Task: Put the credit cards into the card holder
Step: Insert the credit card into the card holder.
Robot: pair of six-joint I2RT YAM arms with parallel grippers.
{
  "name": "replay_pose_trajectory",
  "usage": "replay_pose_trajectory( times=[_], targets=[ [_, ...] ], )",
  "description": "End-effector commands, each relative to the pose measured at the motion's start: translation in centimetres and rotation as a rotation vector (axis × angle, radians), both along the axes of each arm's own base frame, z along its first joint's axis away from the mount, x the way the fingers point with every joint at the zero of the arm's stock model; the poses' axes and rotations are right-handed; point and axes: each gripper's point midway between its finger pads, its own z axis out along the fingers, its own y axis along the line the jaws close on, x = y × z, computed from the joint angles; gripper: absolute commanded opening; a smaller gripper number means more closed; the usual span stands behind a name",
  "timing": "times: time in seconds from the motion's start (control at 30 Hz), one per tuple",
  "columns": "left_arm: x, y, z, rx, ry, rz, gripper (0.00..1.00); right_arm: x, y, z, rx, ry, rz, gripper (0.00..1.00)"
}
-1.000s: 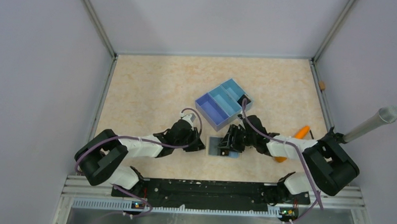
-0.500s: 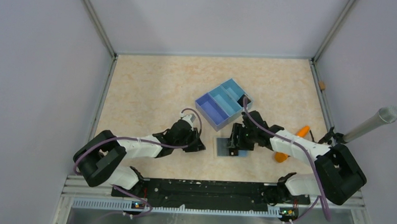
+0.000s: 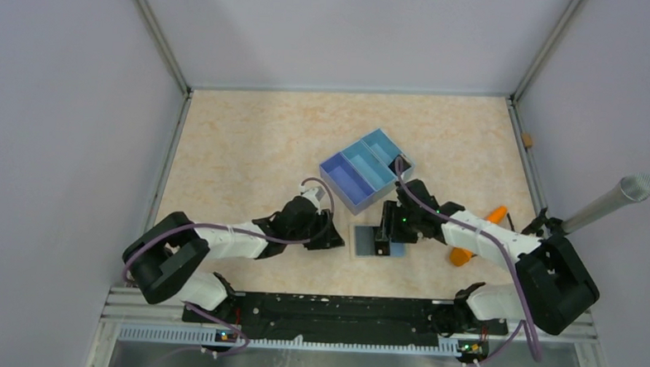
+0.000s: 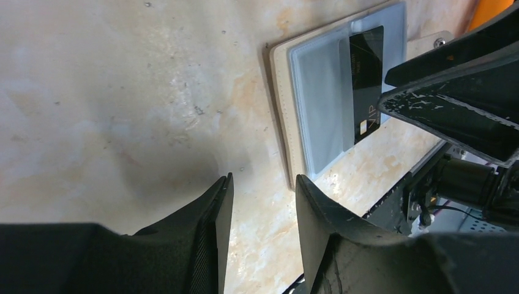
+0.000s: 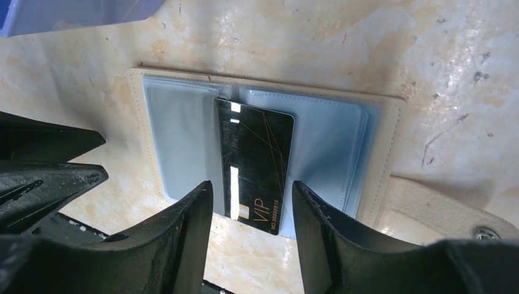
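Note:
The card holder lies open and flat on the table, beige outside with light-blue clear pockets. A black credit card marked VIP lies along its middle fold, one end at the holder's edge. I cannot tell whether its other end sits inside a pocket. My right gripper hovers open over that end, one finger on each side, holding nothing. My left gripper is open and empty just off the holder's left edge. The card shows in the left wrist view too.
A blue three-compartment tray stands just behind the holder. An orange object lies beside the right arm. A grey cylinder pokes in from the right wall. The holder's strap with a snap lies to one side.
The left gripper has opened and come off the holder's left edge. The right gripper has moved a little to the right, still over the holder, which now lies slightly further right.

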Motion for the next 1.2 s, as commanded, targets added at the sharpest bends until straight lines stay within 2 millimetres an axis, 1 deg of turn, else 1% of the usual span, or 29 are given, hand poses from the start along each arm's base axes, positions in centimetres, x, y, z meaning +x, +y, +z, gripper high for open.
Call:
replay_pose_trajectory(
  times=[0.0, 0.23, 0.4, 0.5, 0.7, 0.8, 0.9, 0.97, 1.0, 1.1, 1.17],
  targets=[
    [0.7, -2.5, 1.5, -0.091, -0.013, -0.019, 0.46, 0.6, 1.3, -0.2, 0.039, -0.022, 0.042, 0.48],
    [0.7, -3.4, 0.8, -0.117, 0.011, -0.028, 0.39, 0.1, 2.1, -0.6, 0.081, 0.005, 0.060, 0.43],
    [0.8, -3.9, 0.3, -0.124, 0.023, -0.038, 0.33, -0.5, 3.6, -0.3, 0.170, 0.018, 0.070, 0.41],
    [0.8, -4.1, 0.2, -0.134, 0.029, -0.040, 0.31, -0.6, 4.7, 0.0, 0.212, 0.021, 0.086, 0.39],
    [0.7, -4.0, 0.3, -0.139, 0.032, -0.033, 0.30, -0.7, 7.0, 0.6, 0.261, 0.021, 0.108, 0.36],
    [0.6, -3.7, 0.3, -0.136, 0.030, -0.026, 0.30, -0.6, 7.7, 0.8, 0.265, 0.014, 0.107, 0.34],
    [0.8, -3.2, 0.4, -0.113, 0.017, -0.009, 0.30, 0.0, 7.3, 1.3, 0.235, -0.016, 0.086, 0.35],
    [1.0, -2.9, 0.6, -0.096, 0.002, 0.002, 0.32, 0.4, 6.6, 2.2, 0.201, -0.045, 0.069, 0.40],
    [1.0, -2.7, 0.6, -0.088, -0.002, 0.005, 0.34, 0.6, 6.0, 2.7, 0.177, -0.064, 0.057, 0.42],
    [1.2, -2.4, 0.9, -0.070, -0.017, 0.006, 0.38, 1.1, 3.9, 3.5, 0.094, -0.096, 0.019, 0.50],
    [1.1, -2.3, 1.1, -0.063, -0.021, 0.003, 0.40, 1.0, 2.4, 3.4, 0.066, -0.087, -0.008, 0.52]
  ],
)
